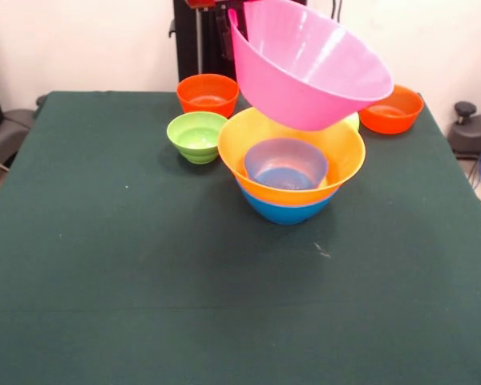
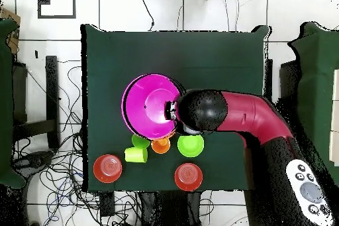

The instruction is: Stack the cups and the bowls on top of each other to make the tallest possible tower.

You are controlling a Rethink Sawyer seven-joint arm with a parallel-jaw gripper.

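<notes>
A large pink bowl (image 1: 305,68) hangs tilted in the air above the tower, and my gripper (image 2: 171,111) is shut on its rim. The tower is a blue bowl (image 1: 284,210) with a yellow-orange bowl (image 1: 337,156) nested in it and a small blue bowl (image 1: 285,164) inside that. From overhead the pink bowl (image 2: 149,104) hides the tower. Three cups stand close together beside it: lime-yellow (image 2: 136,154), green (image 2: 140,141) and orange (image 2: 161,146). In the front view only a sliver of the lime-yellow cup (image 1: 352,121) shows.
A small green bowl (image 1: 196,135) and an orange bowl (image 1: 208,92) sit left of the tower in the front view. Another orange bowl (image 1: 393,108) sits at the far right. The red arm (image 2: 248,114) reaches across the table's right side in the overhead view.
</notes>
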